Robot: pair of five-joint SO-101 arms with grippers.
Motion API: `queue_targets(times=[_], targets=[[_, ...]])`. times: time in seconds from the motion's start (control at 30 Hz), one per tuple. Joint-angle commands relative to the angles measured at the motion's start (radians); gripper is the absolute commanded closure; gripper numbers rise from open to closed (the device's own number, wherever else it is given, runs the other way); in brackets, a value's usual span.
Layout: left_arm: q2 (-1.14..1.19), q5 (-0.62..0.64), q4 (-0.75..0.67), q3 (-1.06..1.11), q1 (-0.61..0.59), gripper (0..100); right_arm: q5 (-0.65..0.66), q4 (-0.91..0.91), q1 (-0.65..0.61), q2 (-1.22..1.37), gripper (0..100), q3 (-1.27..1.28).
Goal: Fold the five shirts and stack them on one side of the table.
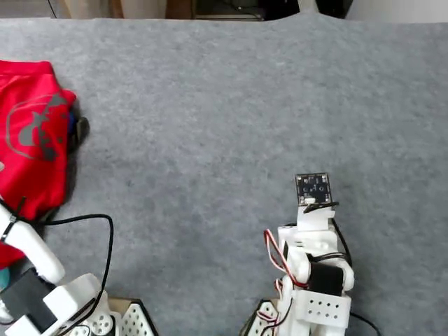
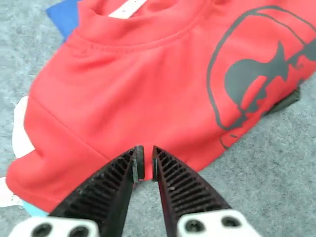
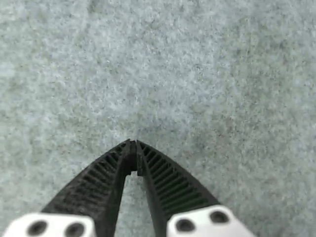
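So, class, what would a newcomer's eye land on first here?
The bright red shirt with its dark grey print, lying folded at the left edge of the grey table in the high view. The left gripper hovers over its near edge, jaws barely parted; the right gripper, shut, hangs over bare table.

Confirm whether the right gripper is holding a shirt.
No, the right gripper is shut on nothing, above the grey table.
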Motion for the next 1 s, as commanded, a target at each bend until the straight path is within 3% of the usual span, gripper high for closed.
queue_targets(times=[0.0,0.17,0.27,0.5,0.67,0.97], targets=[[0.002,-0.04,0.002,-0.046,-0.031,95,0.005,0.003,0.013,-0.093,99.1,0.001],[0.047,-0.043,-0.034,-0.054,-0.006,95,0.005,0.003,0.013,-0.093,99.1,0.001],[0.193,-0.04,0.043,-0.124,0.029,90,0.005,0.003,0.013,-0.093,99.1,0.001],[0.55,-0.04,0.275,-0.562,0.029,88,0.005,0.003,0.013,-0.093,99.1,0.001],[0.688,-0.041,0.304,-0.793,0.011,99,0.005,0.003,0.013,-0.093,99.1,0.001],[0.657,0.021,0.381,-0.937,-0.074,98,0.005,0.003,0.013,-0.093,99.1,0.001]])
